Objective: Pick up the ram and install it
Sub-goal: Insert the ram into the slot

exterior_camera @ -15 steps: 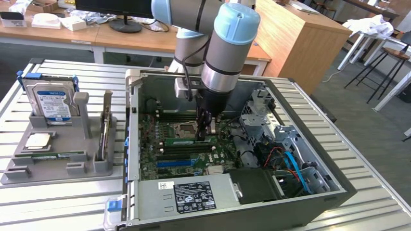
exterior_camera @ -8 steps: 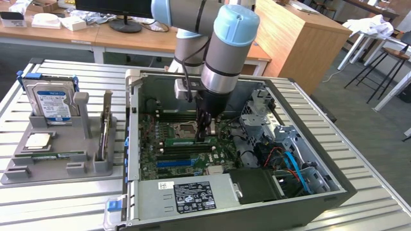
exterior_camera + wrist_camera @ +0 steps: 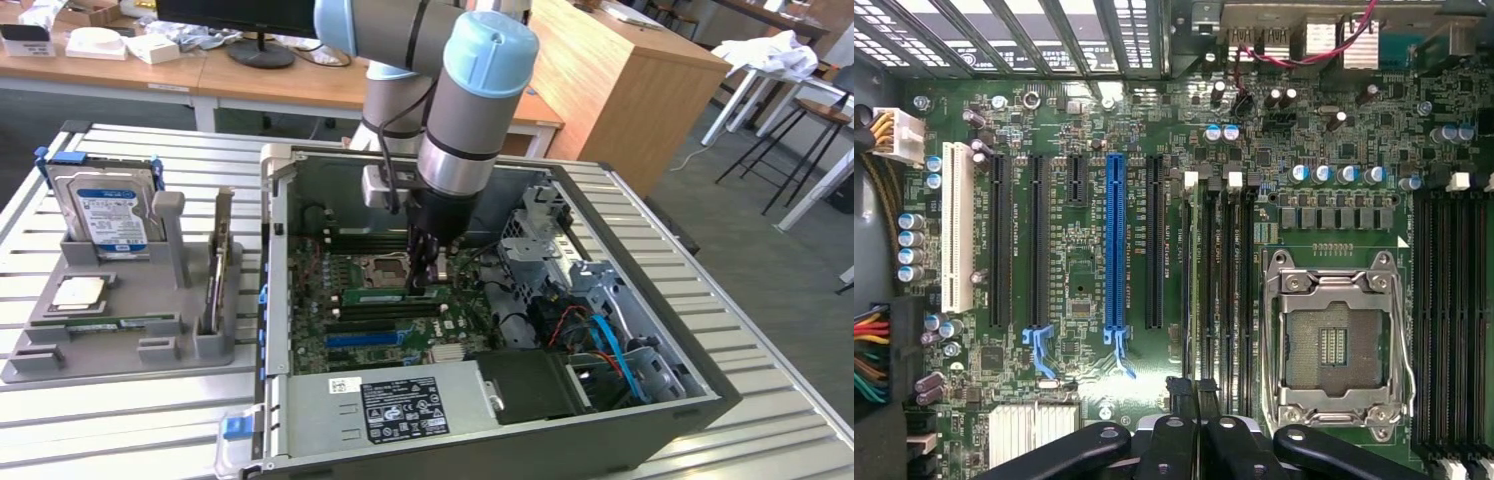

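The ram [image 3: 391,294] is a narrow green stick standing on edge over the motherboard [image 3: 350,345], along the memory slots [image 3: 1226,290] just beside the empty processor socket [image 3: 1332,345]. My gripper [image 3: 429,287] comes straight down onto the end of the ram toward the exterior view's right, its fingers pressed together on it. In the wrist view the black fingertips [image 3: 1181,388] meet over a dark slot next to the socket. Whether the ram sits fully in the slot I cannot tell.
The open computer case [image 3: 667,300] rests on a slatted metal table [image 3: 134,420]. At the exterior view's left a grey holder [image 3: 120,345] carries a blue-labelled hard drive [image 3: 112,215], a square silver processor [image 3: 80,292] and another green stick [image 3: 110,322]. Cables [image 3: 601,340] and a power supply [image 3: 387,405] crowd the case.
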`<state>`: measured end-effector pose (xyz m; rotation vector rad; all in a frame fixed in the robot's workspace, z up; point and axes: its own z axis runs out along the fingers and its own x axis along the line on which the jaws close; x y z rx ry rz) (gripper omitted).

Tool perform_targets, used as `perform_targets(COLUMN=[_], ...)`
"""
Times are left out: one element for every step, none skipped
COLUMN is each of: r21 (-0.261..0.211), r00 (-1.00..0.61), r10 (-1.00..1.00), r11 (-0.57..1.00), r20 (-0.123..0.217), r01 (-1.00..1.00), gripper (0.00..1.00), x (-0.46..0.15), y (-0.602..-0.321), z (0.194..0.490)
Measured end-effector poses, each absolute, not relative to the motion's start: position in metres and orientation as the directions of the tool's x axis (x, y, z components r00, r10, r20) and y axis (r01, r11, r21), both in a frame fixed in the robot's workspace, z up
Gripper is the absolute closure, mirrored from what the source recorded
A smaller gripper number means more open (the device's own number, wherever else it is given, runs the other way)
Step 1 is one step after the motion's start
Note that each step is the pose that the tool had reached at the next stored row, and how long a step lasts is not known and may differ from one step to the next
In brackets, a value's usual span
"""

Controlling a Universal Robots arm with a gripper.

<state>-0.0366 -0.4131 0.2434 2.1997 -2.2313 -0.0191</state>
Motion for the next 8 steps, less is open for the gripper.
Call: perform_targets(r21=[0.015, 0.015, 0.015, 0.015, 0.015, 0.015, 0.015, 0.014], r00=[-0.015, -0.016, -0.017, -0.018, -0.018, -0.018, -0.018, -0.018], r10=[-1.000, -1.000, -1.000, -1.000, -1.000, -1.000, -1.000, -1.000], r11=[0.015, 0.016, 0.017, 0.018, 0.018, 0.018, 0.018, 0.018], r20=[-0.003, -0.003, -0.002, -0.002, -0.002, -0.002, -0.002, -0.003], r01=[-1.000, -1.000, -1.000, -1.000, -1.000, -1.000, -1.000, -1.000], gripper=[0.88, 0.88, 0.88, 0.88, 0.88, 0.88, 0.88, 0.88], x=[-0.0366, -0.0366, -0.0366, -0.0366, -0.0366, -0.0366, -0.0366, -0.0366], y=[-0.4132, -0.4132, -0.4132, -0.4132, -0.4132, -0.4132, -0.4132, -0.4132], z=[0.2432, 0.2430, 0.2429, 0.2428, 0.2428, 0.2428, 0.2428, 0.2426])
